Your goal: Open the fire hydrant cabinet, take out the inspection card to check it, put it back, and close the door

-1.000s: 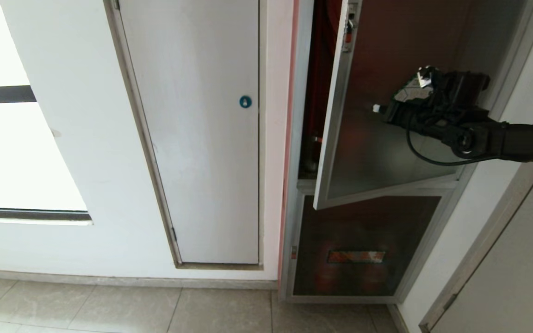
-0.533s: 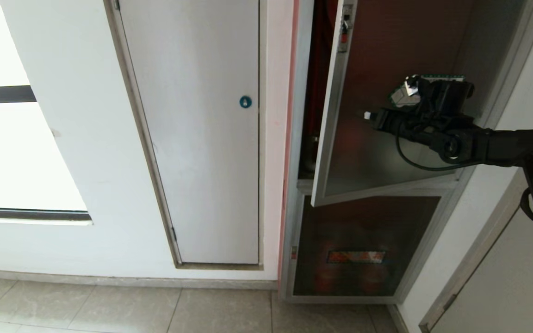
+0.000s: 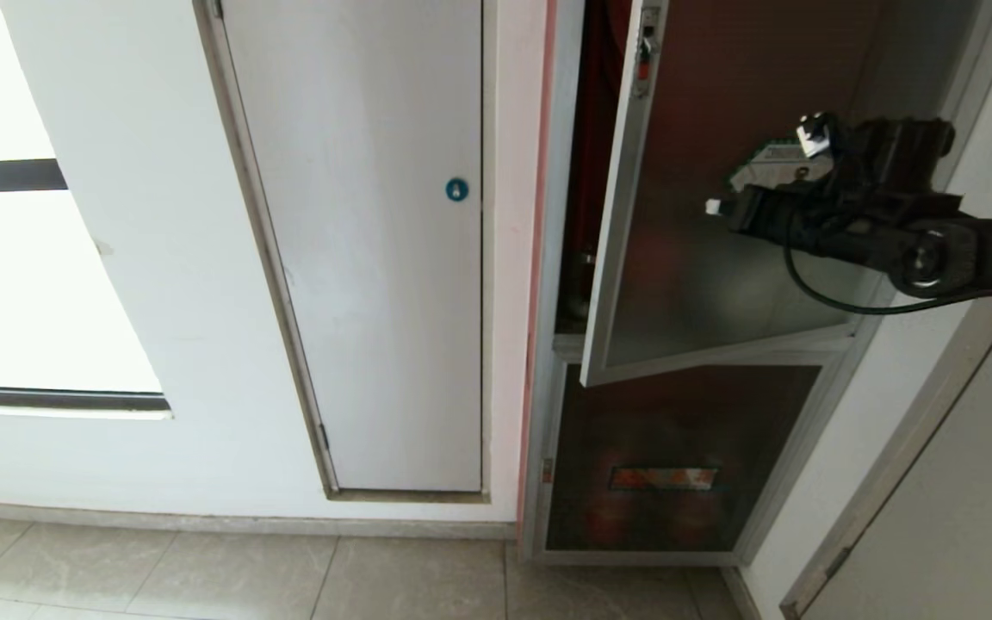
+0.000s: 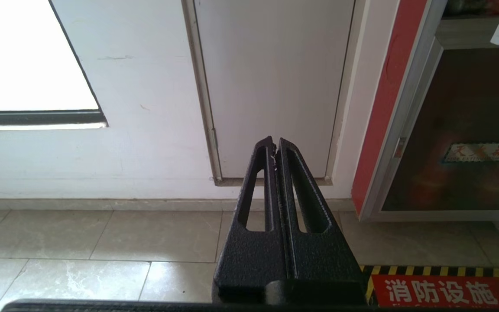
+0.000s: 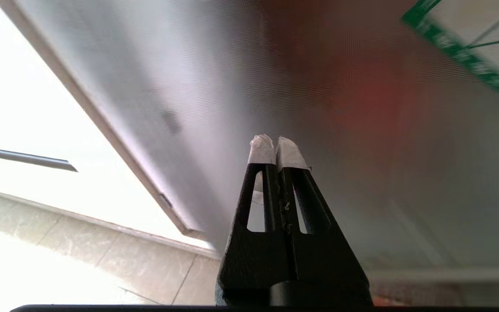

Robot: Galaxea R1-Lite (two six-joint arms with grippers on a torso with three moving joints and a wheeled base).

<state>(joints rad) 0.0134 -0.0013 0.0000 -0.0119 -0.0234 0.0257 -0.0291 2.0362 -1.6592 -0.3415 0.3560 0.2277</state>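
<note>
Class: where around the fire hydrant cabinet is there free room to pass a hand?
Free: the dark gap between the cabinet frame and the ajar door edge. Crowded: the door's glass front, where the right gripper sits.

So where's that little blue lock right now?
In the head view, the blue lock sits on the right edge of the plain white door, left of the fire cabinet and its half-open glass door.

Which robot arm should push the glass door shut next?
Probably the right. Its shut right pincer is already in front of the door, which hangs ajar on the fire hydrant cabinet. The left pincer is parked well above the floor, facing the white door.
</note>
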